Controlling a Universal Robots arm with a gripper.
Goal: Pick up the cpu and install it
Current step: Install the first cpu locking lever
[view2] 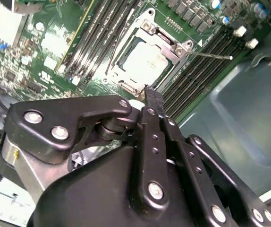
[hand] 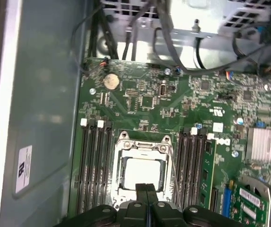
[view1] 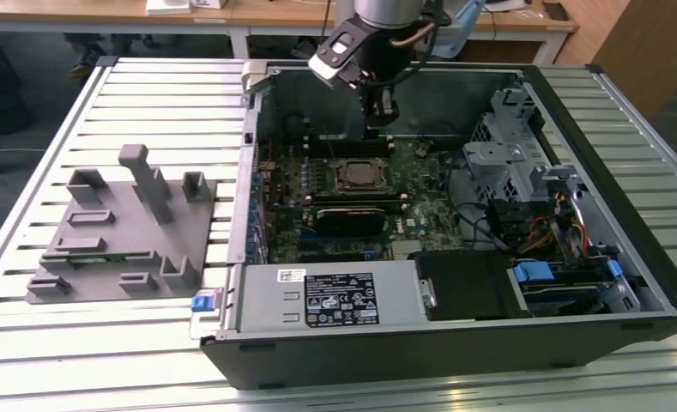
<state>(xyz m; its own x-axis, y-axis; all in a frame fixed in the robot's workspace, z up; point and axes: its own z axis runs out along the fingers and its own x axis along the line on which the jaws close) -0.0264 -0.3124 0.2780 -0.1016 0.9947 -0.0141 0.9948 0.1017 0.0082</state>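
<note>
The cpu (hand: pixel 141 171) lies in the socket (hand: pixel 122 142); the gripper (hand: pixel 147 188) hovers close above, fingers (hand: pixel 141 193) clenched and empty. Light, rigid, fragile: probably best gripped by its edges.

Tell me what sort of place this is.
Probably a robotics lab or workshop for computer assembly: an open computer case lies on a slatted metal table, a grey fixture sits beside it, and wooden desks stand behind. The claw hangs shut near the cpu in its socket.
</note>
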